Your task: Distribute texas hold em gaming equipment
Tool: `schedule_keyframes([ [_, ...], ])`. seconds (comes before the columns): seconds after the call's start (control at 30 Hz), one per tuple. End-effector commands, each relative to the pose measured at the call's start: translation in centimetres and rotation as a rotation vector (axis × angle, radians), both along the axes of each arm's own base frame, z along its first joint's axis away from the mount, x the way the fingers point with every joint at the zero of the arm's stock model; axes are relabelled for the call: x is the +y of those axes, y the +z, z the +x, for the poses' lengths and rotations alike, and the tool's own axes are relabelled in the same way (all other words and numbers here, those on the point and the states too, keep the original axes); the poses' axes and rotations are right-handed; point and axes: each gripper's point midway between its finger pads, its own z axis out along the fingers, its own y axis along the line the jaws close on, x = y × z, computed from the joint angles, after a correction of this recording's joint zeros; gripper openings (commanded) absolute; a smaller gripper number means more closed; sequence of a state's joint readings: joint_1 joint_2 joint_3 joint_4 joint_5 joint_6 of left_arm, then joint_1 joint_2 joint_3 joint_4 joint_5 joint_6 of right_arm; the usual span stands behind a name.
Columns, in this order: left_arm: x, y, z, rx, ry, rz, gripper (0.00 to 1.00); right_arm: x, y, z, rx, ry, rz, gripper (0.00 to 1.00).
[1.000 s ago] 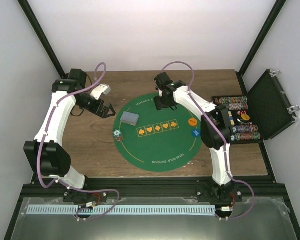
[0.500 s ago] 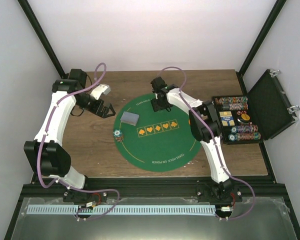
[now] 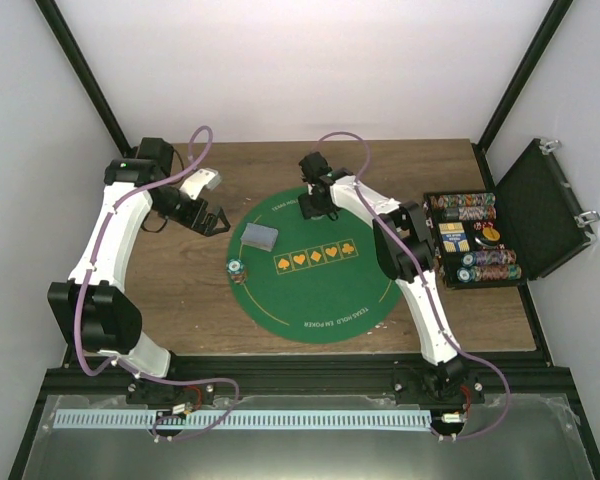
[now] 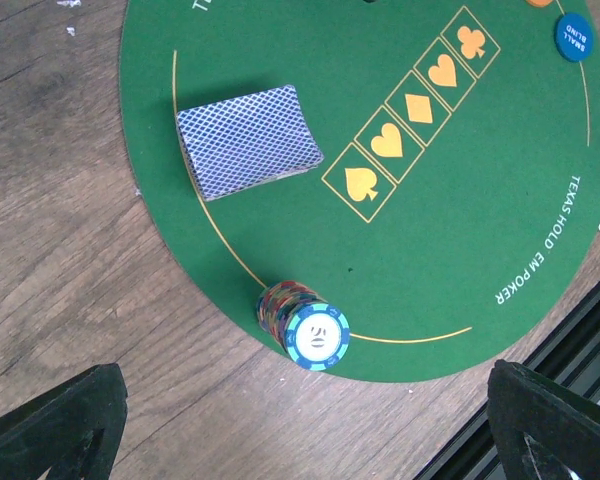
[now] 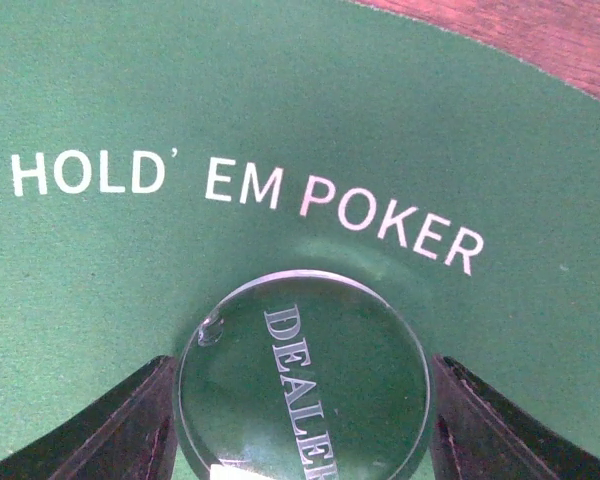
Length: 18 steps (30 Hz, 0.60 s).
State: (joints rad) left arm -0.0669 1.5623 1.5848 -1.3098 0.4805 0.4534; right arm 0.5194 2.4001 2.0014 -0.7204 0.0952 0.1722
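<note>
1. The right gripper (image 5: 302, 425) grips the clear dealer disc (image 5: 305, 370) between both fingers, over the green mat (image 5: 100, 90), at the mat's upper edge in the top view.
2. The left gripper (image 3: 222, 223) gapes fully, empty, over the tabletop (image 3: 180, 300), upper left of centre.
3. The card deck (image 4: 248, 140) and chip stack (image 4: 305, 322) sit on the mat's left side.
</note>
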Motion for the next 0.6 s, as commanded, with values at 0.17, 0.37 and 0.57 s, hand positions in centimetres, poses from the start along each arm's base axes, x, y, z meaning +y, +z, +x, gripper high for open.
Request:
schedule_keyframes([
  [0.17, 0.1, 0.4, 0.1, -0.013, 0.0, 0.0, 1.0, 0.3, 5.1, 0.8, -0.04, 0.032, 0.039, 0.75],
  [0.37, -0.1, 0.6, 0.0, -0.018, -0.006, -0.008, 1.0, -4.5, 12.2, -1.9, -0.04, -0.001, 0.134, 0.9],
  [0.57, -0.1, 0.7, -0.1, -0.019, -0.007, -0.013, 1.0, -12.9, 11.9, -6.5, 0.077, -0.103, 0.133, 0.99],
])
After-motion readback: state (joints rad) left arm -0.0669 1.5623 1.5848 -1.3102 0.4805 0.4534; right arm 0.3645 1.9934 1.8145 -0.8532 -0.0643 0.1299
